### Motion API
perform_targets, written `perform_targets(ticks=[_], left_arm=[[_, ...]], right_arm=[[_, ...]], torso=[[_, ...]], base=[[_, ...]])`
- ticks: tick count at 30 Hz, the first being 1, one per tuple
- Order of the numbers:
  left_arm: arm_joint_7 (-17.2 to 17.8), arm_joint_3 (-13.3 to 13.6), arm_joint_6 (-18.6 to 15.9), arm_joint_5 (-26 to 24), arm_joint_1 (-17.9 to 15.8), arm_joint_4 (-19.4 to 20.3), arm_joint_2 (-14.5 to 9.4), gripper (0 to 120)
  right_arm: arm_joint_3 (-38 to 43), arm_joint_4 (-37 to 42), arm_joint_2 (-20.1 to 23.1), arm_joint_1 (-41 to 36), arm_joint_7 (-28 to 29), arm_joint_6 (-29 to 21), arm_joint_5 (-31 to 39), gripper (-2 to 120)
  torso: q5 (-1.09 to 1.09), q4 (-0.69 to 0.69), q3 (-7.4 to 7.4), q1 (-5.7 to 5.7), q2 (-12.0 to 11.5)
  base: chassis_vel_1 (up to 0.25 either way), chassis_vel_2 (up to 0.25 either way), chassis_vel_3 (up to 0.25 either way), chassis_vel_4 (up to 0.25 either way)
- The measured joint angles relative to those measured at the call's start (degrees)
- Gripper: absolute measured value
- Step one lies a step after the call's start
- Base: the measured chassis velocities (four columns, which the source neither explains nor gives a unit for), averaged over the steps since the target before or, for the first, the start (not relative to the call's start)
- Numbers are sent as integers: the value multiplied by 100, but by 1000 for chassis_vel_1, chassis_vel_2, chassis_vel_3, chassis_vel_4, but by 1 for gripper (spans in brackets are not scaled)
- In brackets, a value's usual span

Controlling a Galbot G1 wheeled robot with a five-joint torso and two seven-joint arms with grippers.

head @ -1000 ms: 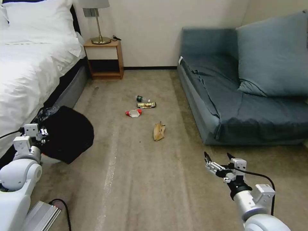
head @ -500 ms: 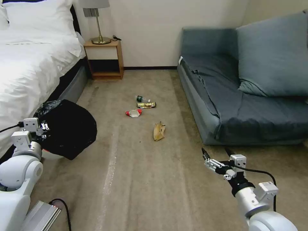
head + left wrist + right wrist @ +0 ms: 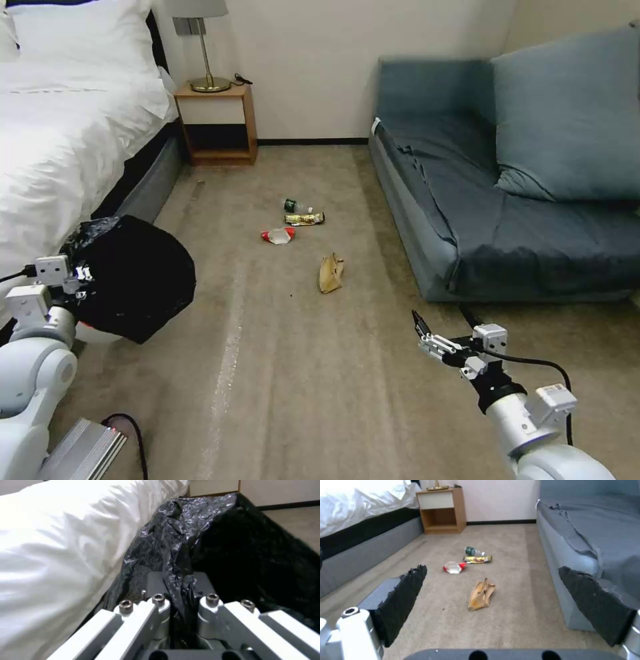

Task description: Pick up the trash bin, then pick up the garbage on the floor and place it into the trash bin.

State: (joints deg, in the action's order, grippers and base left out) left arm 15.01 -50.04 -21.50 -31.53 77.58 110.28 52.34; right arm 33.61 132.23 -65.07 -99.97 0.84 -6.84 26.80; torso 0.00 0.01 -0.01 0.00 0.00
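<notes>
Clamped on the rim of the trash bin (image 3: 130, 277), the left gripper (image 3: 79, 275) was seen at the far left, beside the bed (image 3: 60, 133); in the left wrist view its fingers (image 3: 158, 605) were pressed together on a fold of the crinkly black liner (image 3: 186, 530), and the bin was held off the carpet (image 3: 267, 373), tilted, with a patch of its white body showing beneath the bag. White bedding was found just beside the bin. A wooden nightstand (image 3: 217, 123) with a brass lamp (image 3: 200, 47) stood against the back wall.

Toward the middle of the floor the garbage was laid out in a loose cluster, well apart from the bin: a small bottle (image 3: 295, 205) with a green label farthest back, a gold wrapper (image 3: 304, 218) just beside it, a red-and-white wrapper (image 3: 278, 235) a little nearer, and a crumpled brown paper bag nearest of the four (all of them lay flat on the carpet).

To the right, the right gripper (image 3: 441, 321) was held low above the carpet, near the front edge of the blue sofa (image 3: 533, 200), touching nothing. Its two black pads (image 3: 403, 600) were spread wide apart, and between them, in the right wrist view, the paper bag and the other litter could be seen farther off.
</notes>
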Motion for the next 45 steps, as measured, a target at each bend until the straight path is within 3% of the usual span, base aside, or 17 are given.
perform_targets(ticks=[11, 31, 45], left_arm=[[-30, -149, 30, -67, 106, 18, -20, 5], [142, 220, -66, -35, -467, -208, -140, 5], [146, 380, -37, 40, -666, -433, -45, 5]], right_arm=[[-87, -21, 70, 49, -11, 0, -6, 100], [-292, -356, 293, 495, 25, -2, 148, 100], [-336, -500, 336, 595, 37, 23, 178, 100]], torso=[[0, -1, 0, 0, 0], [0, -1, 1, 0, 0], [0, -1, 1, 0, -1]], base=[[-109, 104, 109, -106], [-157, 154, 162, -154], [-215, 200, 218, -202]])
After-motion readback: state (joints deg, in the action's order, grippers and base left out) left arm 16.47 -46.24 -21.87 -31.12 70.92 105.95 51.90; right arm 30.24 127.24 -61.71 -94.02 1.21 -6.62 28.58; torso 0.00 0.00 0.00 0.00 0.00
